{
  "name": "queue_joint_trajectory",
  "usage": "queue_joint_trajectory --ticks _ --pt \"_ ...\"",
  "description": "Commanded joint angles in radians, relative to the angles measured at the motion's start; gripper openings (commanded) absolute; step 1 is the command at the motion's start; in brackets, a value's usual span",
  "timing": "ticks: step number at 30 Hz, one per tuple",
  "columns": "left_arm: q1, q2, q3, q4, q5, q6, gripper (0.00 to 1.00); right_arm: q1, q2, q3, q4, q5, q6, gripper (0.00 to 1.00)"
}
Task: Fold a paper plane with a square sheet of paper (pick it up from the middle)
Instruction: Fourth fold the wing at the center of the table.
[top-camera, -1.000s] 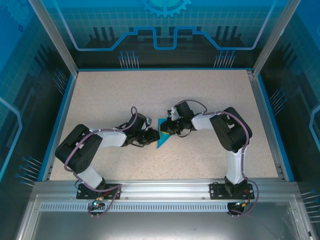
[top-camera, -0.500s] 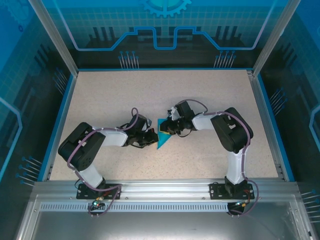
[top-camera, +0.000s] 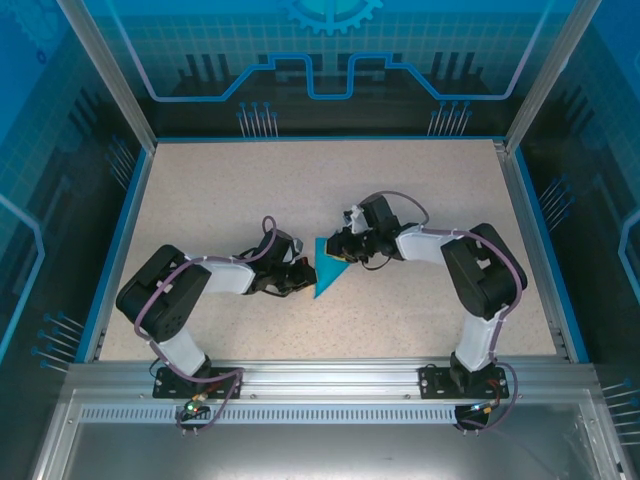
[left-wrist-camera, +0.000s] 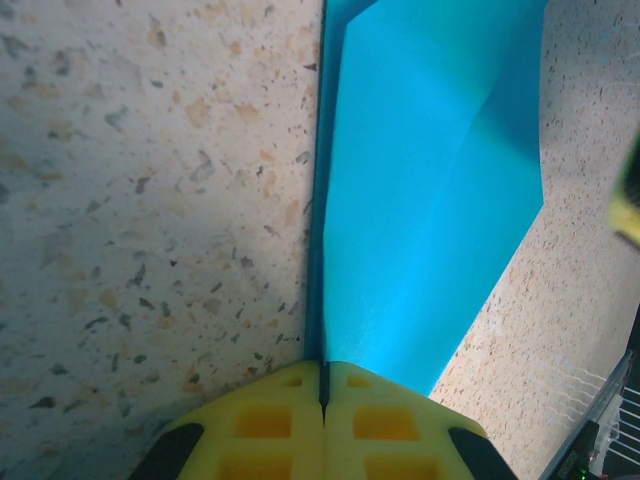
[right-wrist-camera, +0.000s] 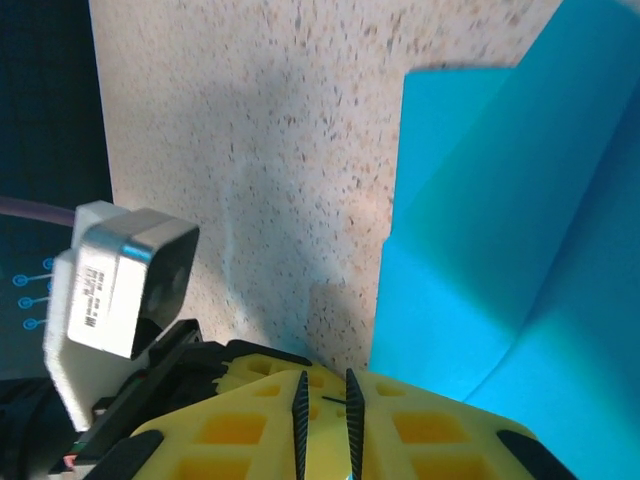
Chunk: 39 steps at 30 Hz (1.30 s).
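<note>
The square sheet of paper (top-camera: 326, 268) lies creased into a pointed teal wedge at the middle of the table (top-camera: 220, 190). Its tip points toward 6 o'clock. From above, we see the left arm fold back from its base to an elbow at 10 o'clock, then stretch its forearm toward 3 o'clock. This sets the left gripper (top-camera: 308, 277) at the sheet's 9 o'clock edge. The right arm rises from its base to an elbow at 12 o'clock and reaches toward 9 o'clock, with the right gripper (top-camera: 335, 252) over the sheet's upper part.

In the left wrist view, the left gripper (left-wrist-camera: 323, 385) has its yellow fingers pressed together with no gap. They rest on the narrow near corner of the sheet, which spreads away toward 12 o'clock. We cannot tell whether any paper is caught between them.

In the right wrist view, the right gripper (right-wrist-camera: 325, 395) shows only a slim slit between its ribbed pads and holds nothing we can make out. The sheet sits at 2 o'clock, its edge slipping under the finger on that side.
</note>
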Motion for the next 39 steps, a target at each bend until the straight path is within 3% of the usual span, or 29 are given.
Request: queue_joint_trajectory --ticks 1,13,25,31,39 --pt "-0.002 0.029 -0.020 -0.052 -0.026 -0.007 0.00 0.036 0.051 0.039 -0.013 -0.027 -0.004 0.19" --pt "-0.002 0.035 -0.017 -0.058 -0.020 0.002 0.01 0.056 0.159 0.066 -0.038 -0.008 0.001 0.18" --pt "-0.004 -0.063 -0.016 -0.096 0.087 0.023 0.21 0.054 0.161 0.023 -0.063 0.034 -0.036 0.16" --pt "-0.006 -0.096 -0.050 -0.056 0.122 0.010 0.22 0.053 0.160 0.016 -0.063 0.039 -0.039 0.16" --pt "-0.006 -0.083 -0.058 0.001 0.139 0.006 0.13 0.053 0.159 0.012 -0.070 0.042 -0.042 0.16"
